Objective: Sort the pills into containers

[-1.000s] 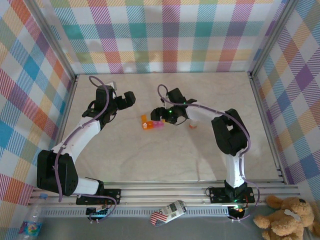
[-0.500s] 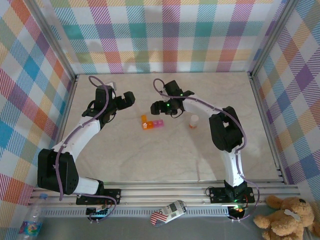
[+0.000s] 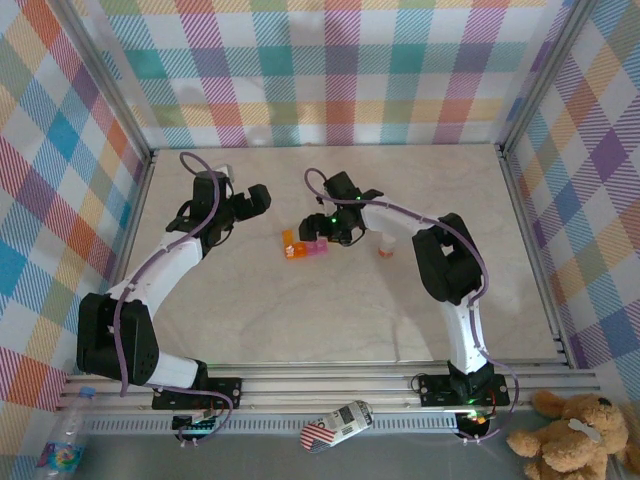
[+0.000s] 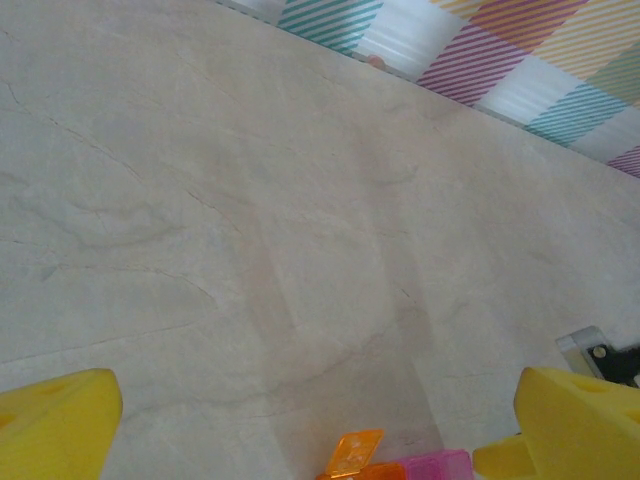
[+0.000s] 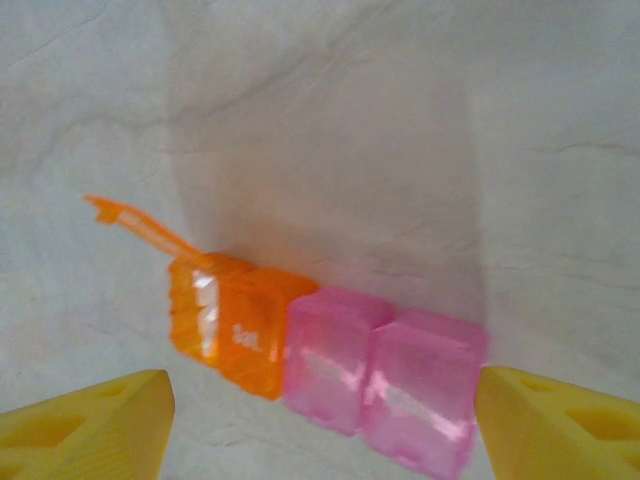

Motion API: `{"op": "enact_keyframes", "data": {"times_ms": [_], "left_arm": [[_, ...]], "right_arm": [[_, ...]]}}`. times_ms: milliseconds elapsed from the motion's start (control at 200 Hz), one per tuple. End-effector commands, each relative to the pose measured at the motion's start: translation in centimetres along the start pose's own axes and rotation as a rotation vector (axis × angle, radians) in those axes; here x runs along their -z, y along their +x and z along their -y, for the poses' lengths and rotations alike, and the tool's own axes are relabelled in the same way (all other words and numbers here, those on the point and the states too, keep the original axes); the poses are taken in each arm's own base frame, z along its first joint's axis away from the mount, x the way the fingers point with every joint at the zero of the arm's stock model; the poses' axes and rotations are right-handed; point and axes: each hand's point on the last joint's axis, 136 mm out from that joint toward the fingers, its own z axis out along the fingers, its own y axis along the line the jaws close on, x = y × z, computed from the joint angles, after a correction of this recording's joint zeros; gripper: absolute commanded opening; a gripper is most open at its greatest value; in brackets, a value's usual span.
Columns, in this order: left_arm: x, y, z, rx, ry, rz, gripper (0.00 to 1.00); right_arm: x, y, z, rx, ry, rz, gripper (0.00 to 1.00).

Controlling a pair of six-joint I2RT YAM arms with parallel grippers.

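Back down since half a second ago, my right fingers (image 5: 560, 425) straddle the containers (image 5: 320, 350), parted, gripping nothing: glossy translucent square boxes, orange lid (image 5: 135, 222) flipped toward ten o'clock, near the marbled worktop (image 5: 400, 120) centre. Meanwhile my left fingers (image 4: 55, 420) gape wide, empty.

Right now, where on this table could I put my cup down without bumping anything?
The near half of the table, between the two arms, is bare, and so is the far right corner. The middle is crowded: the containers, the right tool over them, the small bottle beside.
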Motion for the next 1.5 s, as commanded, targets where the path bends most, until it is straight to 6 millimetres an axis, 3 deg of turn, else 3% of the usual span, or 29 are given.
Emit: {"op": "enact_keyframes", "data": {"times_ms": [0, 150, 330, 505, 675, 995, 1150, 1275, 1495], "left_arm": [[0.1, -1.4, 0.3, 0.015, 0.021, 0.035, 1.0], [0.2, -1.7, 0.2, 0.009, 0.017, 0.042, 1.0], [0.4, -1.9, 0.2, -0.006, 0.012, 0.046, 1.0], [0.7, -2.0, 0.0, -0.008, 0.007, 0.051, 1.0], [1.0, -2.2, -0.1, -0.008, 0.004, 0.057, 1.0], [0.8, -2.0, -0.2, -0.004, 0.006, 0.054, 1.0], [0.7, -1.7, -0.3, -0.001, 0.008, 0.049, 1.0], [0.7, -1.6, -0.4, 0.001, 0.007, 0.047, 1.0], [0.6, -1.4, -0.5, 0.0, 0.005, 0.044, 1.0]], "right_arm": [[-0.1, 1.4, -2.4, 0.006, -0.124, -0.056, 0.77], [1.2, 2.3, -3.7, 0.048, -0.188, -0.062, 0.77], [2.5, 1.3, -2.2, 0.184, -0.066, 0.013, 0.8], [1.9, -0.5, -0.9, 0.232, 0.033, 0.038, 0.82], [0.5, -2.1, 1.4, 0.154, 0.13, 0.051, 0.82], [0.8, 0.5, 3.5, 0.041, 0.171, 0.045, 0.83], [0.2, 1.9, 3.1, -0.001, 0.113, 0.017, 0.82], [-0.2, 1.9, 2.3, -0.014, 0.076, 0.011, 0.81], [-0.2, 1.3, -0.8, 0.02, 0.014, 0.011, 0.79]]}}
